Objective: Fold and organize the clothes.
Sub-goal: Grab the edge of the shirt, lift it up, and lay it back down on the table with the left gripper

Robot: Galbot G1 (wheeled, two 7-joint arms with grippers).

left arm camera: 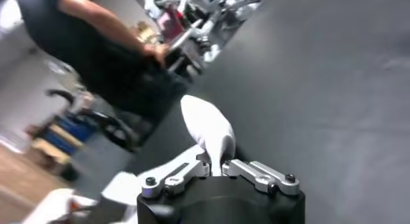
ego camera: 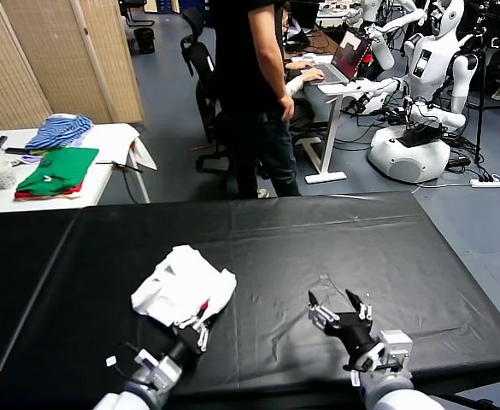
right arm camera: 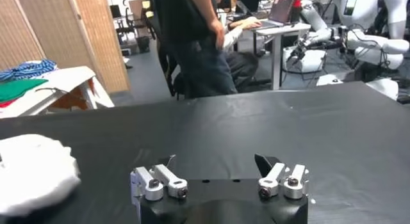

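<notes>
The white T-shirt (ego camera: 181, 286) lies crumpled in a heap on the black table (ego camera: 335, 248), left of centre, with a bit of red print showing at its near edge. My left gripper (ego camera: 197, 329) is at the heap's near edge, shut on a fold of the white cloth (left arm camera: 208, 129). The right gripper (ego camera: 338, 305) hovers low over bare table to the right of the shirt, open with nothing between its fingers. From the right wrist view the T-shirt (right arm camera: 32, 171) shows as a white mound off to one side.
A person (ego camera: 254, 85) stands just beyond the table's far edge. A white side table (ego camera: 104, 145) at the back left carries a folded green garment (ego camera: 57, 171) and a blue striped one (ego camera: 57, 130). Another robot (ego camera: 420, 94) and a desk stand at the back right.
</notes>
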